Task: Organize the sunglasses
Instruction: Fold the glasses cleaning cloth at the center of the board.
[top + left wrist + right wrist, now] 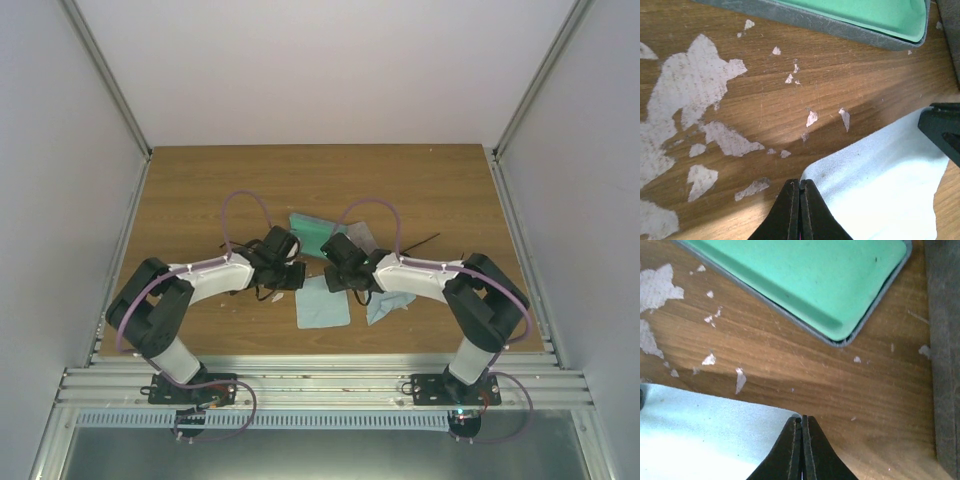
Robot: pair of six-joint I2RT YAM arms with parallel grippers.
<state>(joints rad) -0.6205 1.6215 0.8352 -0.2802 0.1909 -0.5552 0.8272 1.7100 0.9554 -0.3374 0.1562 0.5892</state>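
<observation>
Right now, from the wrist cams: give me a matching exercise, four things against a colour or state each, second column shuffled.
1. left end effector
2. case lining
3. cloth
4. table

A. light blue
B. brown wood with pale worn patches
C. shut
D. green

Pairs: 1-C, 2-D, 3-A, 4-B

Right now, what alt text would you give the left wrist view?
The left gripper, jaws closed, sits at the corner of a light-blue cloth on a worn wooden table. A grey case with green lining lies open along the top edge.
</observation>
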